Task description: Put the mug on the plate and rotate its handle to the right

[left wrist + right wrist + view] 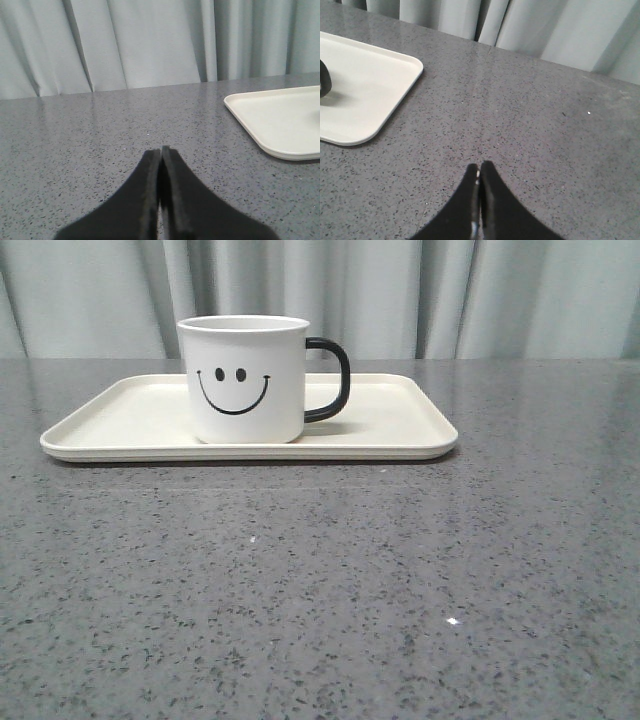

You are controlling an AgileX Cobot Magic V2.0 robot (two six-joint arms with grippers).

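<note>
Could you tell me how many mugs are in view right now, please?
1. The mug stands upright on the plate, left of its middle, with the handle pointing right. Nothing seems to hide another.

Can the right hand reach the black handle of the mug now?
Probably yes: the handle points toward the right hand, with only bare table between. The hand is shut and would need to open.
</note>
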